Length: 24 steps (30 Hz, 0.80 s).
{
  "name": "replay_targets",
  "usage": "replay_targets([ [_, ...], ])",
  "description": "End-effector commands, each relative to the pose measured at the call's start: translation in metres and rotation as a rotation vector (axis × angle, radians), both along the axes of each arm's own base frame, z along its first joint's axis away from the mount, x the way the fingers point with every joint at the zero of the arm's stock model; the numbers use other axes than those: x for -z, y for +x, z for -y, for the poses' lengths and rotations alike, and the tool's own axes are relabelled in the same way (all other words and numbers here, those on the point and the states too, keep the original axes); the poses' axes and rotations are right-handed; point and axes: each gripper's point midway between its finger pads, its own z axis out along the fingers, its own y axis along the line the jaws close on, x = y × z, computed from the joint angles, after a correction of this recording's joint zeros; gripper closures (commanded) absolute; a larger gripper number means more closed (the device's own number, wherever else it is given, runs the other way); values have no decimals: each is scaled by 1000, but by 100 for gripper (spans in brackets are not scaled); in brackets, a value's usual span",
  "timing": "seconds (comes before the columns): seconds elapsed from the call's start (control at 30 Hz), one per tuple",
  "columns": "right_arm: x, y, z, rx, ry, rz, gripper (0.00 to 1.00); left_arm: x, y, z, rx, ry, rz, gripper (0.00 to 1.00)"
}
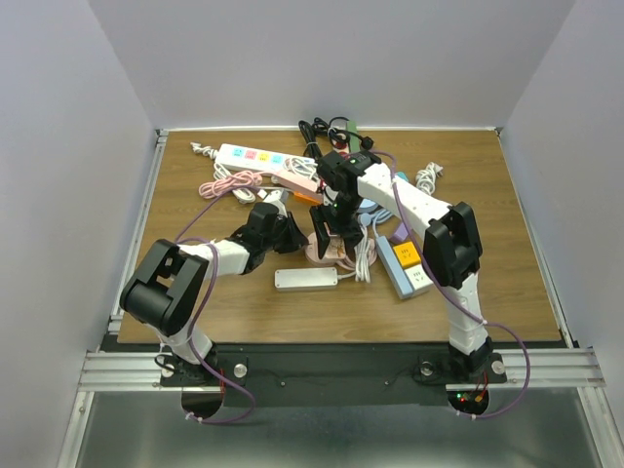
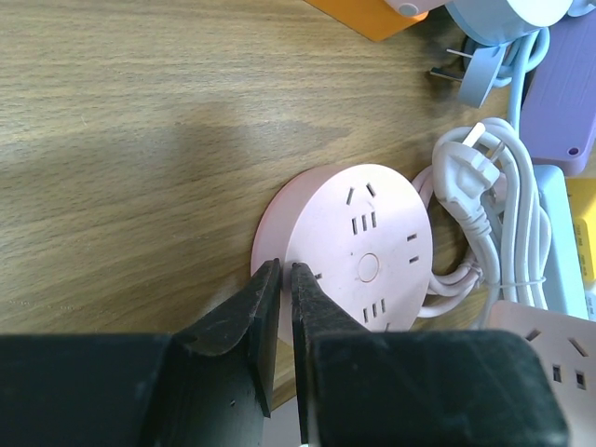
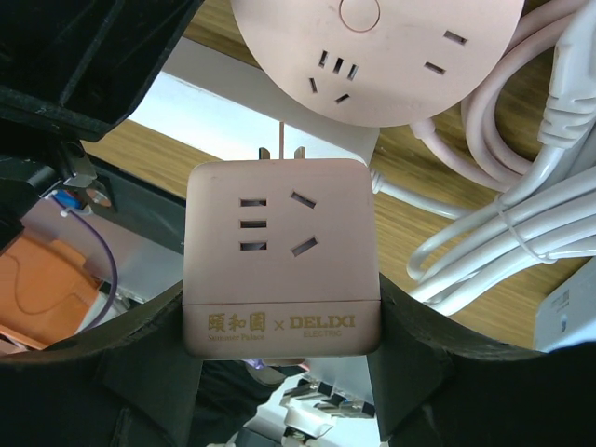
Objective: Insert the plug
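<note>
Wood table (image 1: 195,312); right gripper (image 3: 279,317) clamps pink adapter (image 3: 279,242), prongs (image 3: 291,154) part-hidden.

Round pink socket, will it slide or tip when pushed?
The round pink socket lies low and flat, so tipping seems unlikely. On the smooth wooden table it may slide; the left hand at its rim could steady it.

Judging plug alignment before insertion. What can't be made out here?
- Top view: round pink socket is mostly hidden under the right claw.
- Right wrist view: cube adapter prongs sit mostly behind its own body.
- Left wrist view: whether the left claw touches the socket rim; its fingers cover the contact.
</note>
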Motion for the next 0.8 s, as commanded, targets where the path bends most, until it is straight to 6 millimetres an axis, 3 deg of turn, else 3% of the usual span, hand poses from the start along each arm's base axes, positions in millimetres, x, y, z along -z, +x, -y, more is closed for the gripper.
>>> replay_targets([
  [0.0, -14, -9, 0, 14, 6, -35, 94, -21, -4, 9, 46, -32, 58, 80],
  [0.3, 4, -10, 4, 10, -37, -66, 95, -24, -5, 8, 48, -26, 70, 80],
  [0.77, 20, -7, 11, 46, -70, -117, 95, -13, -4, 10, 68, -5, 54, 80],
])
